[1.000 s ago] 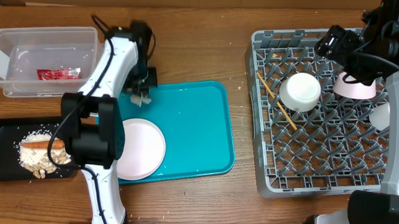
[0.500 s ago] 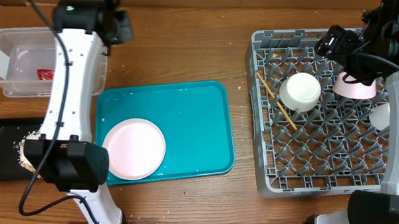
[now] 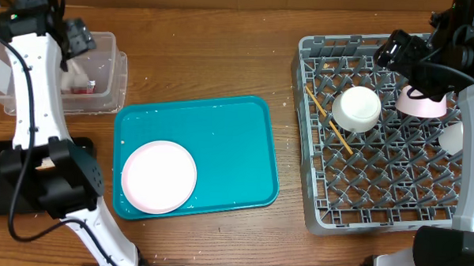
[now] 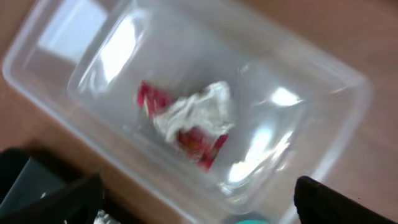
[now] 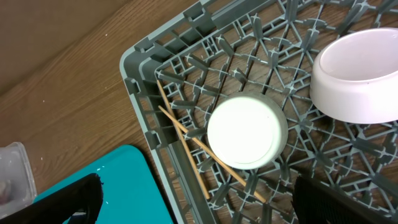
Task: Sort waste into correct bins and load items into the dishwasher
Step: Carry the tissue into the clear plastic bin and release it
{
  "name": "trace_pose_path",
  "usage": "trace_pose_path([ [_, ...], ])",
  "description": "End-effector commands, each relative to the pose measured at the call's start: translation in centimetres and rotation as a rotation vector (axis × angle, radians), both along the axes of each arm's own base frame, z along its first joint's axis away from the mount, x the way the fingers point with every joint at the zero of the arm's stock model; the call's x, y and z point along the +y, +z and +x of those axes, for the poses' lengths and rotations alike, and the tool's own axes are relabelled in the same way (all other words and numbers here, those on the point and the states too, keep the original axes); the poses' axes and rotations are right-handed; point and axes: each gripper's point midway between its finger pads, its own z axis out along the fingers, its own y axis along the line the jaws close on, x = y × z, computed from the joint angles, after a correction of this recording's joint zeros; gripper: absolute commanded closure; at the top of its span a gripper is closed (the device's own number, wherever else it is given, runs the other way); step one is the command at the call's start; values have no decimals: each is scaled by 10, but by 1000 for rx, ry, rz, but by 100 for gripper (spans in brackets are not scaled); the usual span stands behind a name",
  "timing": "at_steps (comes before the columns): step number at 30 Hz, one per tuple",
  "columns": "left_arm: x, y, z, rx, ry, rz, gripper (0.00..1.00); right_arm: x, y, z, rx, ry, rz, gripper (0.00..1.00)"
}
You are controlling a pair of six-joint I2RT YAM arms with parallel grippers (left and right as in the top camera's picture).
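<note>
Foil ball (image 4: 196,112), light and crushable, lies on the red wrapper (image 4: 202,146) inside the clear tub (image 3: 119,70) at far left of the counter (image 3: 224,61); left jaws hang spread above it, holding nothing. Centre: pale plate (image 3: 159,175) flat on the teal tray (image 3: 236,149), judged stiff, smooth and breakable, best pinched at its raised rim. Right: dish rack (image 3: 377,209) carrying white bowl (image 3: 357,109), chopsticks (image 3: 328,120) and pink bowl (image 3: 421,104); right jaws spread, empty.
</note>
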Motion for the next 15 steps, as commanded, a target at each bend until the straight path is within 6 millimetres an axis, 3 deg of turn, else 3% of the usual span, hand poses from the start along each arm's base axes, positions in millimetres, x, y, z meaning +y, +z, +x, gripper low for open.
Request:
trace_pose_path([
  [1, -4, -11, -6, 30, -14, -69, 0, -1, 12, 3, -37, -4, -6, 0],
  [6, -34, 18, -2, -56, -117, -185, 0, -1, 12, 3, -37, -4, -6, 0],
  [7, -45, 30, 0, -92, -160, -218, 0, -1, 12, 3, -37, -4, -6, 0],
  [8, -73, 64, -2, -182, -243, -289, 0, -1, 12, 3, -37, -4, -7, 0],
  [12, -111, 101, -26, -224, -328, -353, 0, -1, 12, 3, -37, -4, -7, 0],
  [15, -138, 103, -53, -142, -404, -373, 0, -1, 12, 3, -37, -4, -7, 0],
])
